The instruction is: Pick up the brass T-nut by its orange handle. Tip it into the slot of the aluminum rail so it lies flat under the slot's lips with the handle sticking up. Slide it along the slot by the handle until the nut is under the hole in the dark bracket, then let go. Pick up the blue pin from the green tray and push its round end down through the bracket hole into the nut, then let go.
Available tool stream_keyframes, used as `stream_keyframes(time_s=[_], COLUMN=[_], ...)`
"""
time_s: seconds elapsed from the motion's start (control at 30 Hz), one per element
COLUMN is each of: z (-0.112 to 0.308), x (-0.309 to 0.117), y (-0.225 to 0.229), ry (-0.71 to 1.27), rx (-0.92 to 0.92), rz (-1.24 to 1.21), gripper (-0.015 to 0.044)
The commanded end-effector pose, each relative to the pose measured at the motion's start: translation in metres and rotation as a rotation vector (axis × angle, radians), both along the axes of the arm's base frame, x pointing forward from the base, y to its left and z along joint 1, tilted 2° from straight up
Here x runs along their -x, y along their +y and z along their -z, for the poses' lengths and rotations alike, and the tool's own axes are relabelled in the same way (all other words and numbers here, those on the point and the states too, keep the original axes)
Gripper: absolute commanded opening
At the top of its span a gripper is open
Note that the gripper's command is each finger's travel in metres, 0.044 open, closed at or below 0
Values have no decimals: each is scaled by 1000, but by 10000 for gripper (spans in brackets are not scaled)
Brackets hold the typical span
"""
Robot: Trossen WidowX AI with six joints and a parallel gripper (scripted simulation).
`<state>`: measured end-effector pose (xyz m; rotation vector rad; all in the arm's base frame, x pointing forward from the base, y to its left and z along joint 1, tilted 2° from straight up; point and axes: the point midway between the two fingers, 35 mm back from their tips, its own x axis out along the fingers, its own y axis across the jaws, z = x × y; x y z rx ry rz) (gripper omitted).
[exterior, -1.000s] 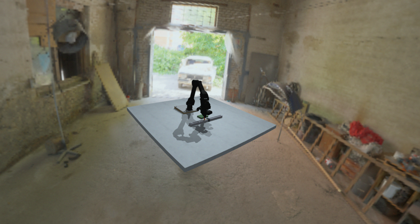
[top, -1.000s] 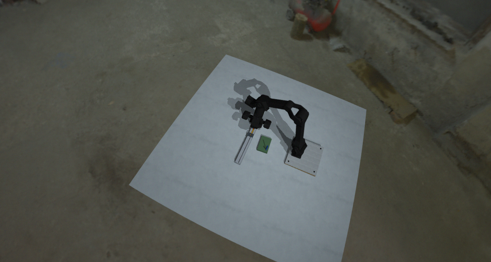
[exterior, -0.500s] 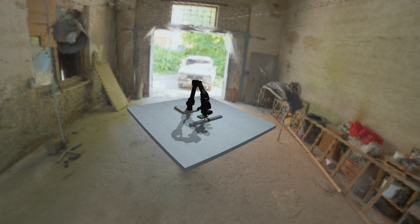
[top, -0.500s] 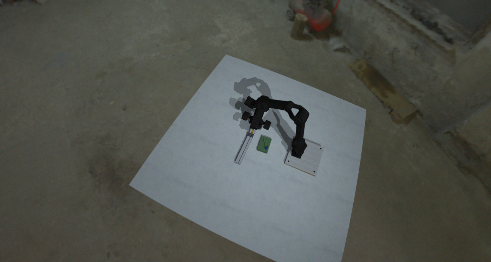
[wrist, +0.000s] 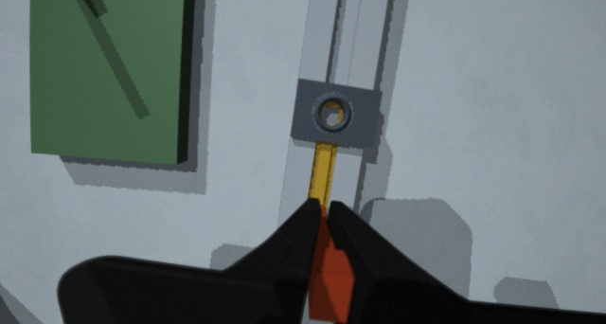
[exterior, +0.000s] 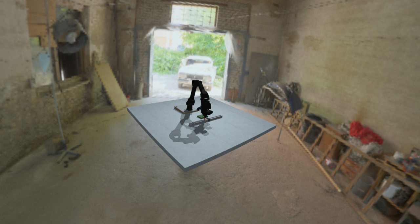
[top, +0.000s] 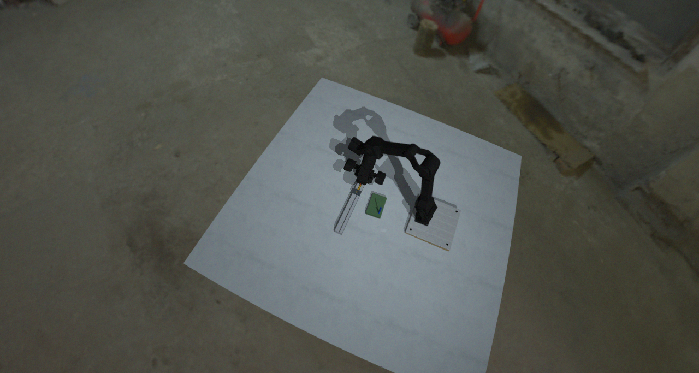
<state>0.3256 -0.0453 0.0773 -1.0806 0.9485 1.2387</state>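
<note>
We count one tool (top: 360, 182) (exterior: 204, 116) (wrist: 323, 209), its two fingertips clenched on the one orange handle (wrist: 331, 279) of the single brass T-nut (wrist: 323, 170). We see one aluminum rail (top: 345, 211) (exterior: 215, 117) (wrist: 322, 35) on the table (top: 312, 273) (exterior: 187, 152) (wrist: 511, 101), and one dark bracket (top: 356, 191) (exterior: 208, 119) (wrist: 303, 120) across it, with one hole. The T-nut's long axis runs along the rail in our wrist view; its brass end points at the bracket and reaches under it, and we see brass through part of the hole. The orange handle lies toward the tool; how steeply it stands, we cannot tell. We also count one green tray (top: 373, 200) (exterior: 200, 116) (wrist: 106, 125) beside the rail, apart from it, and one blue pin (top: 380, 209) at the tray.
</note>
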Motion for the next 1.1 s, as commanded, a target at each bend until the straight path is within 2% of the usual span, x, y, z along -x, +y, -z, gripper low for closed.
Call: stream_keyframes(time_s=[0.0,0.3,0.67,0.8,0.83,1.07], z=[0,0,0,0,-2,-82], x=[0,0,0,0,0,2], y=[0,0,0,0,0,5], ry=[0,0,0,0,1,31], rx=[0,0,0,0,5,207], rz=[0,0,0,0,-2,-65], gripper=[-150,-150,139,145,171,355])
